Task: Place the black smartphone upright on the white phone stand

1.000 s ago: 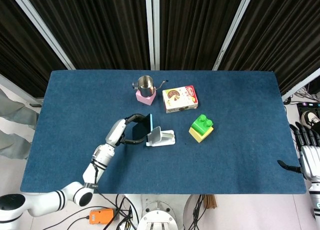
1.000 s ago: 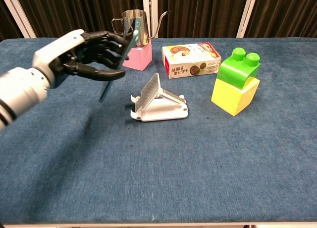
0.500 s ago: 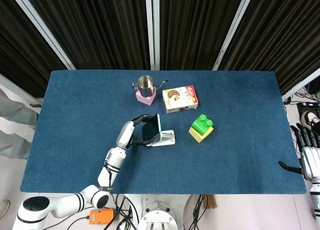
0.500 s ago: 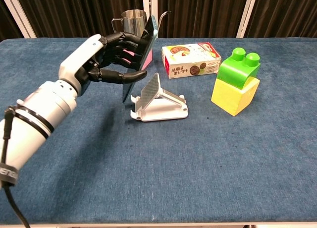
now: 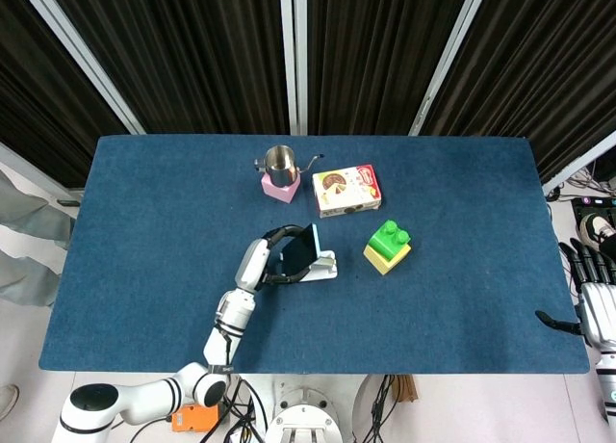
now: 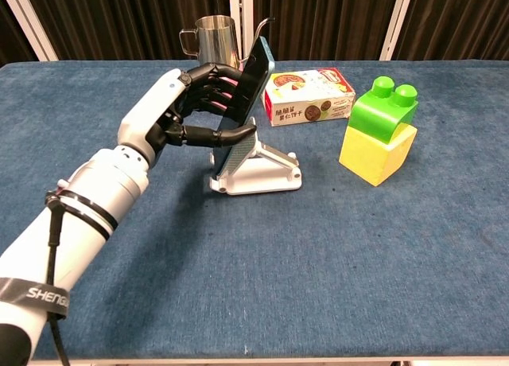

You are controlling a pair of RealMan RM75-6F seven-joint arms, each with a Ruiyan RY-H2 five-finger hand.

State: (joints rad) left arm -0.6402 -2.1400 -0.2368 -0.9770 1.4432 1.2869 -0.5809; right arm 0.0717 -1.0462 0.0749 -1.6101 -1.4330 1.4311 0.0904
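Note:
My left hand holds the black smartphone by its edges, tilted back, right over the sloped back of the white phone stand. The phone's lower edge sits at or just above the stand's backrest; I cannot tell whether it touches. The phone has a blue rim. My right hand rests off the table's right edge, its fingers apart and holding nothing.
A steel pitcher stands on a pink block behind the stand. A printed snack box lies to the right of it, and a green brick on a yellow brick stands further right.
My left hand has carried the phone rightward from beside the stand to directly over its backrest, tipping it more upright. The right hand has not moved.

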